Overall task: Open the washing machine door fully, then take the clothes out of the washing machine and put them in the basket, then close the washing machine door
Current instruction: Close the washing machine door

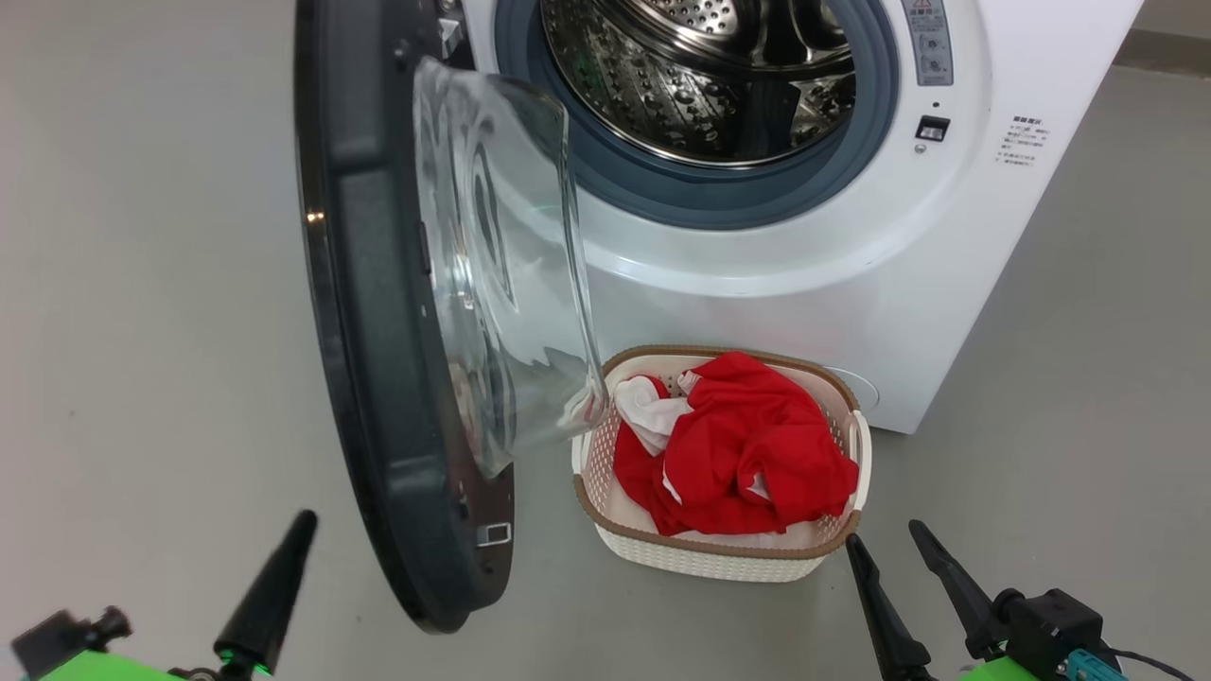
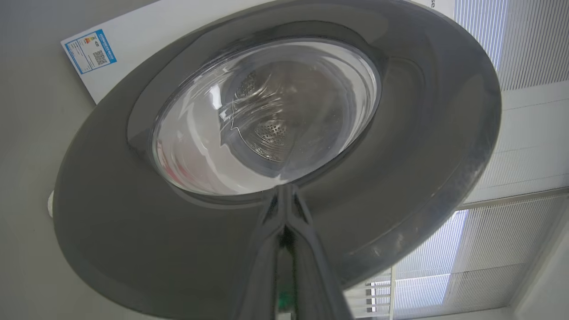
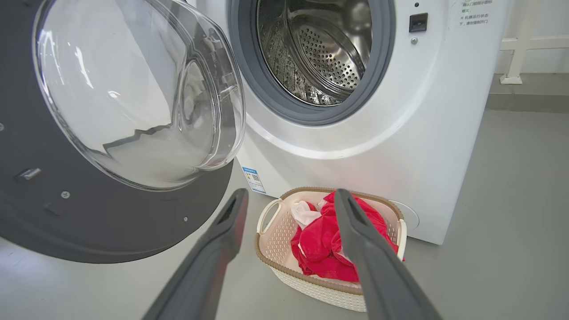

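The washing machine stands at the top, its steel drum showing bare metal. The washing machine door hangs open toward me, its glass bowl jutting right. The red and white clothes lie in the basket on the floor in front of the machine. My left gripper is shut on nothing, low and left of the door; in the left wrist view the left gripper points at the door's glossy outer face. My right gripper is open just right of the basket. In the right wrist view, the right gripper frames the basket and clothes.
Grey floor spreads left of the door and right of the machine. The open door's lower edge hangs well above the floor between my grippers. A white frame leg stands behind the machine on the right.
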### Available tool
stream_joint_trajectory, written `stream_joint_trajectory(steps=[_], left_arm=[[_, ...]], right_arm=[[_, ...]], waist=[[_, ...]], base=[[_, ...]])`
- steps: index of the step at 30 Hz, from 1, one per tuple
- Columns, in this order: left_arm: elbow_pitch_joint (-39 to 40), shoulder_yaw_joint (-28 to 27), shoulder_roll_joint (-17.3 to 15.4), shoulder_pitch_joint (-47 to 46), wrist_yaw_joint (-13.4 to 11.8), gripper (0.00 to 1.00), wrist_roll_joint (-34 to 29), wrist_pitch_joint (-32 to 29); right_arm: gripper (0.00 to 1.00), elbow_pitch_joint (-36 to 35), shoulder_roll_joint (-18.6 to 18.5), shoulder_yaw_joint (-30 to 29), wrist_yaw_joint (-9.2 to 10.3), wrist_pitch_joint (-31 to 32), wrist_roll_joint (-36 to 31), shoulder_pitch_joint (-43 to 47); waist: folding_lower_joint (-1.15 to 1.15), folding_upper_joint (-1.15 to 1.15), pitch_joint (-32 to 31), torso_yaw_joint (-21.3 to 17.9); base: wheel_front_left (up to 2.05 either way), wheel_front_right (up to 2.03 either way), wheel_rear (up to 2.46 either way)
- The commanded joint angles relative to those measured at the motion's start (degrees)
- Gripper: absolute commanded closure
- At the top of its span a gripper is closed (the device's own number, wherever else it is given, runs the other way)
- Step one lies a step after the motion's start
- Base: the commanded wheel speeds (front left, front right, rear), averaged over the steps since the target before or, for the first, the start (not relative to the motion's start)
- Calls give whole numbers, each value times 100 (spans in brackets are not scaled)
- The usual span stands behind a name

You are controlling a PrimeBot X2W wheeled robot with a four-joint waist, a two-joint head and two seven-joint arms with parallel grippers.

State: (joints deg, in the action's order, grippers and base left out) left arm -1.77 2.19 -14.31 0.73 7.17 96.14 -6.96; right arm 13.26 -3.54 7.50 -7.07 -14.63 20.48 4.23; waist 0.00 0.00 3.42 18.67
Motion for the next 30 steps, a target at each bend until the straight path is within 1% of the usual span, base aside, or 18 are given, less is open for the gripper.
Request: stream_joint_trajectory(steps=[1, 6, 13, 14, 20, 24, 30], left_arm=[[185, -206, -199, -229, 32, 100, 119, -323], [279, -350, -135, -257, 32, 100, 310, -1256], [368, -550, 151, -279, 32, 100, 113, -1939], [368, -550, 151, -279, 32, 100, 113, -1939], [474, -573, 387, -365, 32, 100, -244, -2174], [555, -424, 531, -480, 32, 100, -554, -2146], [579, -117, 694, -749, 32, 100, -825, -1970]], right_arm=[[0, -130, -39, 111, -42, -37, -49, -271], [0, -140, -45, 110, -42, -37, -53, -317], [0, -149, -56, 106, -42, -37, -61, -369], [0, -149, -56, 106, -42, -37, -61, -369], [0, -165, -61, 88, -42, -37, -66, -430], [0, -176, -62, 66, -42, -37, -66, -462], [0, -190, -47, 49, -42, -37, -57, -525]], waist=[[0, 0, 36, -35], [0, 0, 95, -107], [0, 0, 144, -264], [0, 0, 144, -264], [0, 0, 219, -464], [0, 0, 272, -611], [0, 0, 364, -898]], base=[[0, 0, 0], [0, 0, 0], [0, 0, 0], [0, 0, 0], [0, 0, 0], [0, 0, 0], [0, 0, 0]])
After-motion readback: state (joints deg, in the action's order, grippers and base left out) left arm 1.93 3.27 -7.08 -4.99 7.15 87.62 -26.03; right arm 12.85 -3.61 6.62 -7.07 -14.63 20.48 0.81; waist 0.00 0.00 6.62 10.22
